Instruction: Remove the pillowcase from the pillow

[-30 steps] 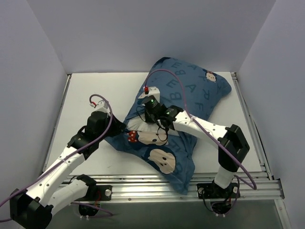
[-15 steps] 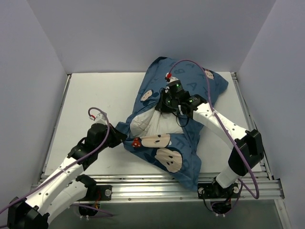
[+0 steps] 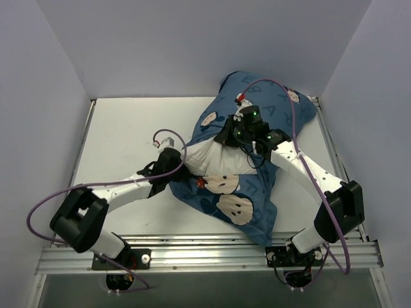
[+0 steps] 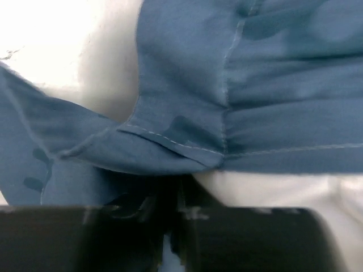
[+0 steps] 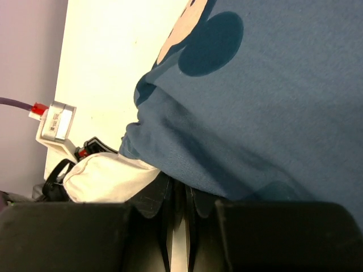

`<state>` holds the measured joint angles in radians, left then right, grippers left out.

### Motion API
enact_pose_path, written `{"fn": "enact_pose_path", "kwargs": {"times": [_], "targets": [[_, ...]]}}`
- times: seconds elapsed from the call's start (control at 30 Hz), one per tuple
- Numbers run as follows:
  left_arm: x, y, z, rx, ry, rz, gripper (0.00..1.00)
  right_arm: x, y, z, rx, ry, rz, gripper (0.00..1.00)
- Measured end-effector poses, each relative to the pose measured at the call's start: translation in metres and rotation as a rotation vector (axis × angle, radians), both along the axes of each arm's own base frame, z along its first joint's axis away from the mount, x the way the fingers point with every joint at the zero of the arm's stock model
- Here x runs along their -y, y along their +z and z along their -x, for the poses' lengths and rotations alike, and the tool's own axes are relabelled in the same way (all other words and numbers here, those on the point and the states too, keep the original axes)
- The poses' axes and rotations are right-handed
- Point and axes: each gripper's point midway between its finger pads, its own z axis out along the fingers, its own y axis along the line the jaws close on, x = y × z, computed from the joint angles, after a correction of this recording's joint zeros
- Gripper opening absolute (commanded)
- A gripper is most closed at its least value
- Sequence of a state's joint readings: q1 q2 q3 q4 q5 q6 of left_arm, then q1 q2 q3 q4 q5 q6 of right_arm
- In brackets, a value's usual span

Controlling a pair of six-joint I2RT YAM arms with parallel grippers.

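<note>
The blue printed pillowcase (image 3: 257,192) lies bunched at centre right, with the white pillow (image 3: 212,160) bared at its open left end. My right gripper (image 3: 226,137) is shut on a fold of the pillowcase (image 5: 272,102) above the pillow; its fingertips (image 5: 180,192) are pressed together under the fabric, with the pillow (image 5: 108,178) beside them. My left gripper (image 3: 182,169) is at the pillow's left end. Its jaws (image 4: 176,198) look shut where the pillowcase hem (image 4: 170,136) dips in. The pillow (image 4: 272,187) touches the right finger.
The white table (image 3: 122,128) is boxed in by grey walls on three sides. An aluminium rail (image 3: 192,253) runs along the near edge. The left arm's wrist camera (image 5: 54,122) and purple cable show beside the pillow. The left arm's elbow (image 3: 77,218) is raised at near left.
The right gripper has pulled the pillowcase toward the far right, baring more white pillow. The left arm has swung its elbow out and its gripper has moved right, up against the pillow.
</note>
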<state>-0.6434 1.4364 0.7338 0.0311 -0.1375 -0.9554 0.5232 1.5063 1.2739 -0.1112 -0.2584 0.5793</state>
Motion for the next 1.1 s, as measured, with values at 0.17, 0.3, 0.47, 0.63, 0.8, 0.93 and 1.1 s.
{"fn": "enact_pose_path", "kwargs": {"times": [0.17,0.3,0.47,0.63,0.8,0.93,1.1], "targets": [[0.006,-0.008,-0.014,0.011,0.020,-0.007,0.74,0.009,0.000,-0.013,0.024,-0.052,-0.007,0.00],[-0.015,0.017,-0.004,0.052,0.069,0.009,0.97,0.012,0.003,-0.018,0.039,-0.073,-0.006,0.00],[-0.045,0.097,0.015,0.186,0.115,0.097,0.97,0.010,0.004,-0.019,0.054,-0.080,-0.004,0.00],[-0.036,0.124,0.037,0.219,0.049,0.166,0.97,-0.002,0.000,-0.018,0.074,-0.074,0.023,0.00],[-0.011,0.103,0.048,0.159,-0.037,0.158,0.97,-0.021,-0.008,-0.021,0.092,-0.060,0.047,0.00],[-0.001,0.082,0.040,0.129,-0.048,0.127,0.97,-0.030,-0.013,-0.022,0.102,-0.060,0.060,0.00],[0.012,0.065,0.022,0.112,-0.053,0.083,0.97,-0.036,-0.015,-0.022,0.120,-0.054,0.077,0.00]]}}
